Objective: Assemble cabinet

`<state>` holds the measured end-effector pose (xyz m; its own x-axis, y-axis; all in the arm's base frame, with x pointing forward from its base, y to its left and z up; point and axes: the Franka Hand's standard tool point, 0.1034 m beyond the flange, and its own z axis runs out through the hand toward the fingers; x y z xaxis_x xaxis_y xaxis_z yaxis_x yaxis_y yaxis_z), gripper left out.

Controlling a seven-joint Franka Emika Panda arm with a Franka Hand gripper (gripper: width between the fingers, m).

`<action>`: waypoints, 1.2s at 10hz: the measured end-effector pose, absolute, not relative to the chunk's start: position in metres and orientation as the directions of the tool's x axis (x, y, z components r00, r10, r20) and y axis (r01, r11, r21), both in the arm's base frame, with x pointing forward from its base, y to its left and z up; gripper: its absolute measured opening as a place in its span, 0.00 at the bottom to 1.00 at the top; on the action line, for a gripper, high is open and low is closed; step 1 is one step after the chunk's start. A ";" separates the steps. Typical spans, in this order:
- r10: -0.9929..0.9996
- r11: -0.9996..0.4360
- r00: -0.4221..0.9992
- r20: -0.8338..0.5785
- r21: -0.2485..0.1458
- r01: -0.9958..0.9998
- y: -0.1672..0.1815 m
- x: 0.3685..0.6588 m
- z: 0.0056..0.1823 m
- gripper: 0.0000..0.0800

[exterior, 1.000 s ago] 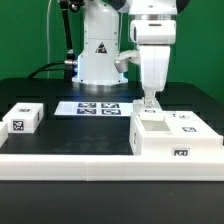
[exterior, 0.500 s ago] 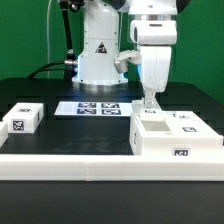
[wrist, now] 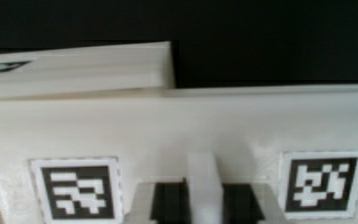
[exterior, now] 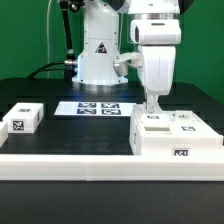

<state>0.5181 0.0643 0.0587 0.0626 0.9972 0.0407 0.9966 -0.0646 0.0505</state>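
The cabinet [exterior: 176, 140] is a large white box at the exterior view's right, with black-and-white tags on its top and front. My gripper [exterior: 152, 108] reaches straight down onto the box's top near its far left corner. In the wrist view the cabinet [wrist: 176, 120] fills the lower two thirds of the picture, with one tag [wrist: 73, 187] on one side of the fingers and another tag [wrist: 318, 182] on the other. My gripper [wrist: 201, 205] is shut on a thin white upright rib [wrist: 201, 172] of the cabinet top, which runs between the two dark fingers.
A small white tagged panel [exterior: 22, 119] lies at the exterior view's left. The marker board [exterior: 97, 107] lies flat in front of the white robot base [exterior: 100, 55]. A long white ledge [exterior: 60, 160] runs along the table's front edge.
The gripper has shifted slightly toward the exterior camera while staying shut on the rib. The cabinet's sliding top has moved with it; the small panel has not visibly moved.
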 end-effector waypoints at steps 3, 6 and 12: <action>0.999 -0.035 0.033 0.040 0.056 0.998 0.063 0.534 0.060 0.09; 0.999 -0.030 0.028 0.040 0.056 0.998 0.063 0.534 0.060 0.09; 0.999 -0.028 0.026 0.040 0.051 0.998 0.062 0.563 0.060 0.09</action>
